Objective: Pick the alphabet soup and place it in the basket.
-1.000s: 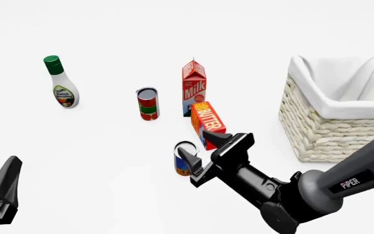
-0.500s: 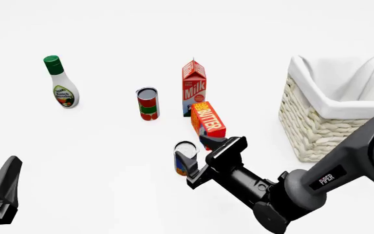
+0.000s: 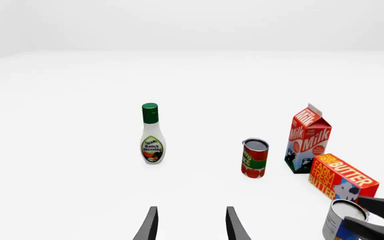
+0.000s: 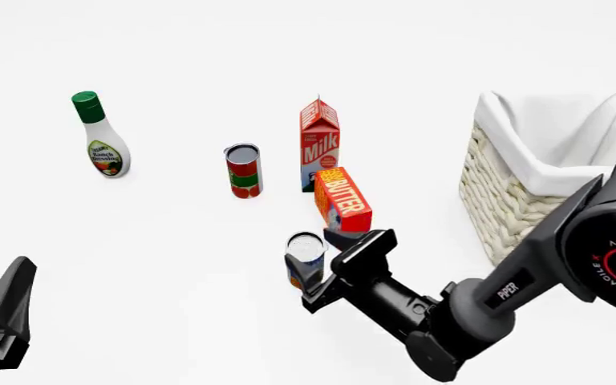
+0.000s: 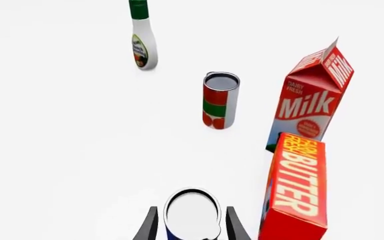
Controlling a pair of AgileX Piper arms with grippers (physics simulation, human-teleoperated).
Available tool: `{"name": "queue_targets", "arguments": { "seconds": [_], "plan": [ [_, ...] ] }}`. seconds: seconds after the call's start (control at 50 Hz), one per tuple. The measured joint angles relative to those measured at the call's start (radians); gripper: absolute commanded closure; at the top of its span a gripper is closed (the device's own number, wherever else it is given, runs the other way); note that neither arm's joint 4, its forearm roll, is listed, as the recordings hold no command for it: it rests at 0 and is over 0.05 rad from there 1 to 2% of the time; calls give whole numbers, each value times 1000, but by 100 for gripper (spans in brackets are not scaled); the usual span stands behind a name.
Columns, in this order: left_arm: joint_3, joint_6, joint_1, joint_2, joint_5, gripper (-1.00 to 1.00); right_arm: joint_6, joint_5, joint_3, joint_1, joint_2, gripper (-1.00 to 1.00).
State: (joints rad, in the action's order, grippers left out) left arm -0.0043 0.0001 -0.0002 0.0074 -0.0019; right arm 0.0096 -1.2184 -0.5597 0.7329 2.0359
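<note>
The alphabet soup (image 4: 304, 253), a small blue and orange can with a silver top, stands on the table in front of the butter box. My right gripper (image 4: 319, 271) is open, one finger on each side of the can, and the right wrist view shows a thin gap between each finger and the alphabet soup (image 5: 192, 212). The can (image 3: 342, 220) also shows at the corner of the left wrist view. The cream wicker basket (image 4: 506, 212) with white lining stands at the right. My left gripper (image 4: 6, 313) stays open near the front left, holding nothing.
Right behind the soup stands a red butter box (image 4: 342, 199), with a milk carton (image 4: 320, 143) behind that. A red-and-green can (image 4: 243, 171) stands left of the carton, and a ranch dressing bottle (image 4: 100, 136) at the far left.
My right gripper has slid forward and left, so its fingers now flank the soup can. The right arm's elbow has swung up at the right. The left arm has not moved.
</note>
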Motion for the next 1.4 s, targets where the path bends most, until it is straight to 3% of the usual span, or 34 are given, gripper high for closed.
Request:
{"name": "queue_targets", "arguments": {
  "seconds": [1.14,1.16,1.4],
  "plan": [
    [0,0,0,0,0,-100,30,-1,-84,1,129,-100],
    [0,0,0,0,0,-100,31,-1,-85,2,131,100],
    [0,0,0,0,0,-100,24,-2,-87,2,132,100]
  ]
}}
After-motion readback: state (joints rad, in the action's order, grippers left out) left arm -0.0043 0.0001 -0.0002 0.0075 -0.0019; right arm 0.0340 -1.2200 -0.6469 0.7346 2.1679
